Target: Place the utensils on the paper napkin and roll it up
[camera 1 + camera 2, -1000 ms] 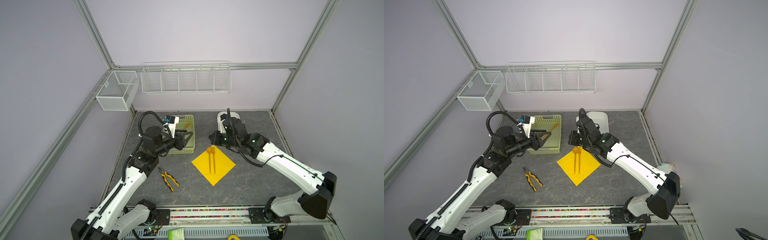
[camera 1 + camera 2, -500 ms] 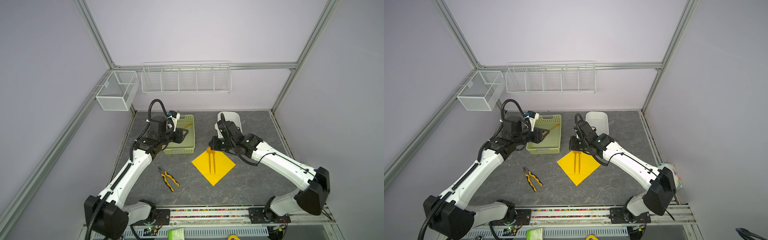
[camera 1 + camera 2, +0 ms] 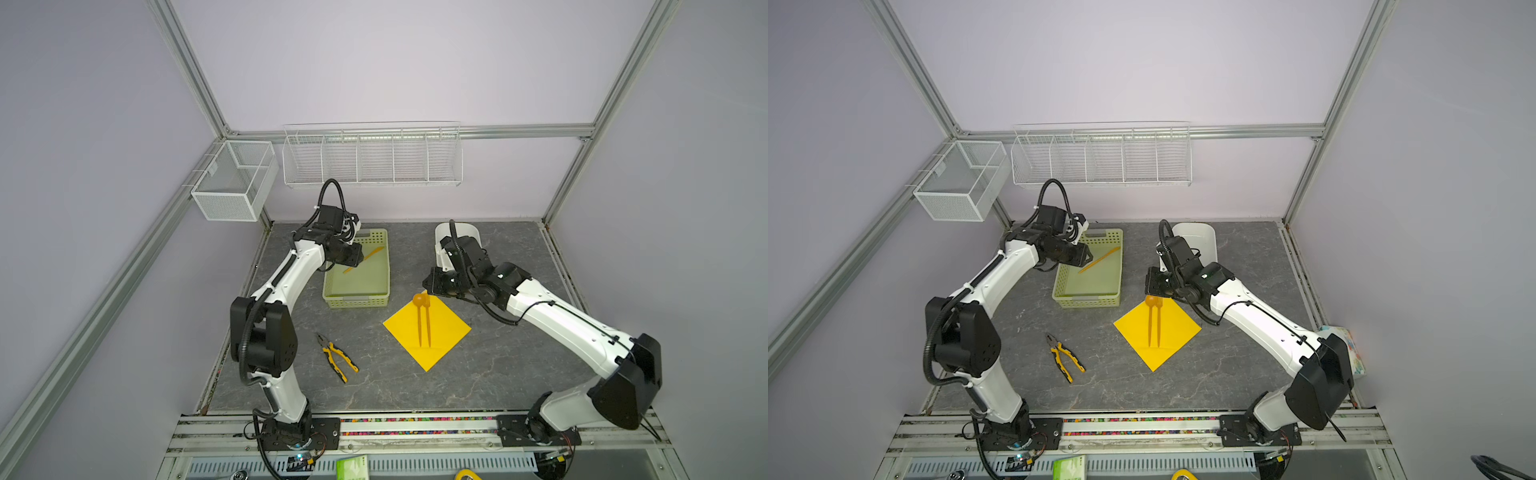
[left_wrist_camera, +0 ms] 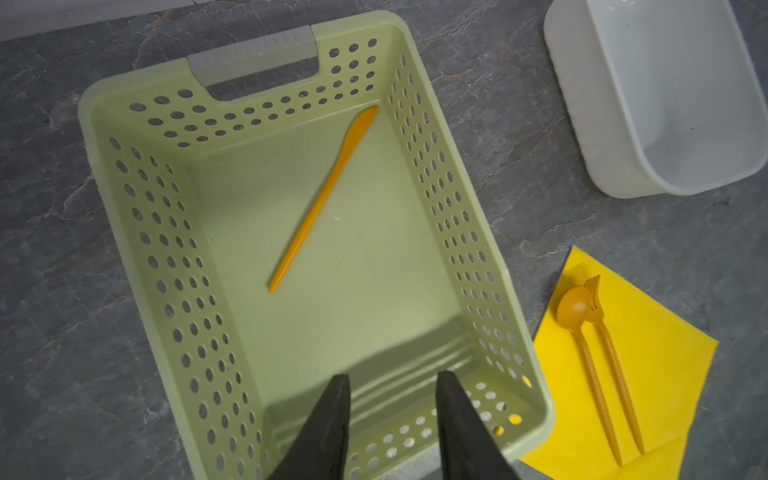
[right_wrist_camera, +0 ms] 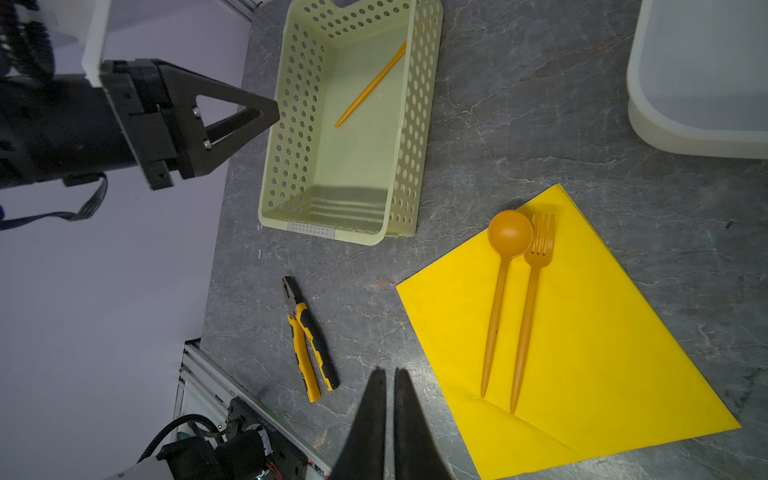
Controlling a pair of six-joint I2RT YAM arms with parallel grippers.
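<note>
Spoon (image 5: pixel 496 311) and fork (image 5: pixel 528 311) lie side by side on the yellow paper napkin (image 5: pixel 602 353); an orange knife (image 4: pixel 322 199) lies in the green basket (image 4: pixel 166 249). The left fingers (image 4: pixel 328 424) hover over it, parted and empty, so fetching the knife looks next: descend, then pinch its slim handle. The right fingers (image 5: pixel 370 424) are closed on nothing.
</note>
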